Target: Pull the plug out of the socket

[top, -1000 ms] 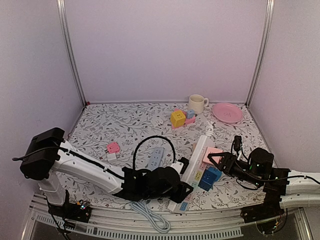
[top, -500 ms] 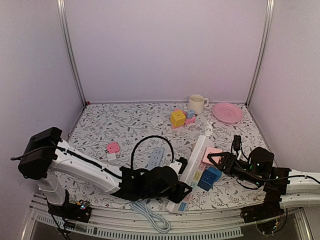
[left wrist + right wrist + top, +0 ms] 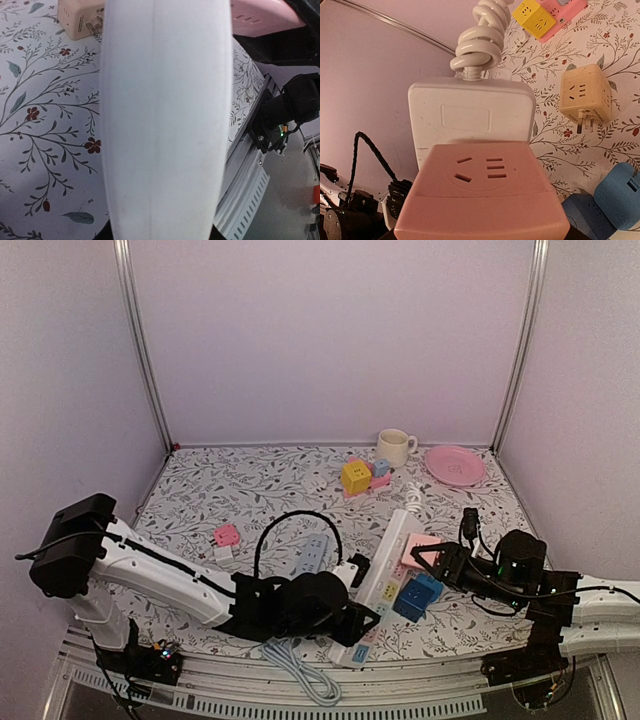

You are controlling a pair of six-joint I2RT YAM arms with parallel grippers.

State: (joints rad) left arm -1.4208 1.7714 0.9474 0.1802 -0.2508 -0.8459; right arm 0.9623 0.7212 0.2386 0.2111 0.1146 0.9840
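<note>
My right gripper [image 3: 426, 560] is closed around the pink cube plug [image 3: 480, 195], which fills the space between its jaws. Directly beyond the fingertips, the white power strip [image 3: 470, 115] sits flush against the plug's far side. I can't see the pins from here, but I judge the plug not yet out of its socket.

My left gripper [image 3: 355, 625] is narrow, clamped on the strip's near end, and the strip's body runs straight out ahead of that wrist.

Both holds look set, so the grasping part is done. What's left is the pull itself: drawing the plug away while the left anchors the strip. Blue adapters [image 3: 615, 200] sit just on the near side of the right gripper.
</note>
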